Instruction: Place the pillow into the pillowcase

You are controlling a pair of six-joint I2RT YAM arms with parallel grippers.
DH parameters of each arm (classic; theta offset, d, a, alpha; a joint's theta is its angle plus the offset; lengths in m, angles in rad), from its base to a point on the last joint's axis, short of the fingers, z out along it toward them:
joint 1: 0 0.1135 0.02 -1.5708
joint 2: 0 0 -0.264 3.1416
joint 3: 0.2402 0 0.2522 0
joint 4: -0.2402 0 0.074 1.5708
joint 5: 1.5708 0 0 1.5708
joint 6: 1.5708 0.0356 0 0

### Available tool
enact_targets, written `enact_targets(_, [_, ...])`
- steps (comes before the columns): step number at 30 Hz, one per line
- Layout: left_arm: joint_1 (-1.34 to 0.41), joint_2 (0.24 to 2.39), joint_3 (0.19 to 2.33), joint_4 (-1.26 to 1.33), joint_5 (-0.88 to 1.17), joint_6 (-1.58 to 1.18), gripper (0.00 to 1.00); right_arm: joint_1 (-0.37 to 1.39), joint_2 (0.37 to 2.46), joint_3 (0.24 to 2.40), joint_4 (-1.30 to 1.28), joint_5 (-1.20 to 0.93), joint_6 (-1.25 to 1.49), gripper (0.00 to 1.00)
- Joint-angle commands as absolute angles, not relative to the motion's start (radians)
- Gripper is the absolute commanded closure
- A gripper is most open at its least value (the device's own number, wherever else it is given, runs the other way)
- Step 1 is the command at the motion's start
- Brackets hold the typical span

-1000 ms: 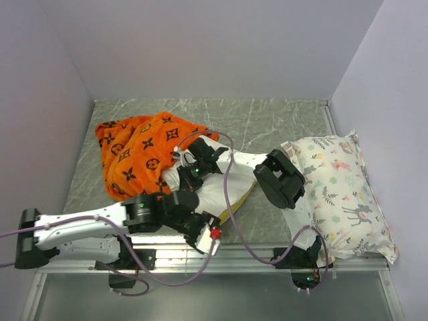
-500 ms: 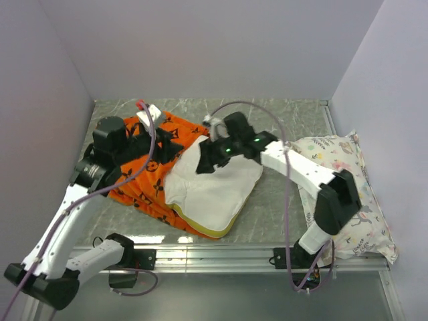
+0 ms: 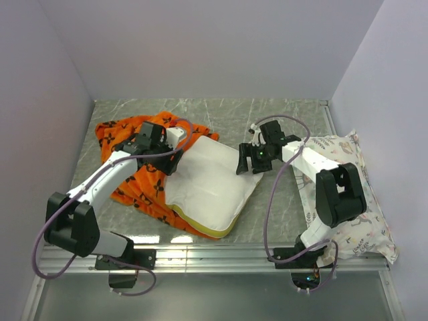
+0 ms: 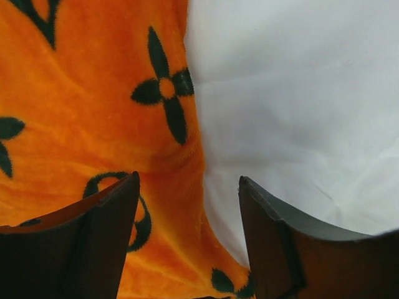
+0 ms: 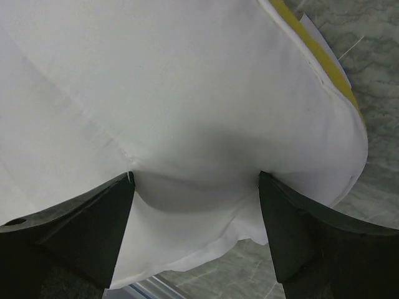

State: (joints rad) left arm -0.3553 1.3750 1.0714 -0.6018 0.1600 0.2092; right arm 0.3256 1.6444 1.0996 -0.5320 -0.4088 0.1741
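The pillow [image 3: 210,184] overlaps the pillowcase [image 3: 134,175] on the desk [image 3: 267,120]. The left tool [image 3: 174,162], released, sits over their seam; the right tool [image 3: 242,164], released, at the pillow's corner. A printed pillow [image 3: 348,194] lies apart.

You have deer-print pillow [image 3: 351,200] at far right, lying flat along table's right edge, beside side wall, near end reaching rail. Table [image 3: 267,120]: grey marble pattern. Metal rail [image 3: 221,257] runs along near edge. Plain pale walls [image 3: 214,47] on three sides.
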Motion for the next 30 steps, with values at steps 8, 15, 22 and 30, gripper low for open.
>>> enact_targets(8, [-0.383, 1.491, 1.106, -0.572, 0.067, 0.267, 0.7, 0.319, 1.741, 1.118, -0.543, -0.514, 0.179, 0.28])
enact_targets(15, [-0.619, 1.497, 1.259, -0.589, 0.389, 0.193, 0.99, 0.353, 1.764, 1.152, -0.499, -0.661, 0.199, 0.77])
enact_targets(22, [-0.841, 1.558, 1.255, -0.428, 0.652, -0.087, 1.0, 0.419, 1.747, 1.161, -0.456, -0.797, 0.242, 1.0])
enact_targets(30, [-0.658, 1.439, 1.127, -0.509, 0.605, 0.047, 0.77, 0.397, 1.628, 1.077, -0.491, -0.793, 0.16, 0.98])
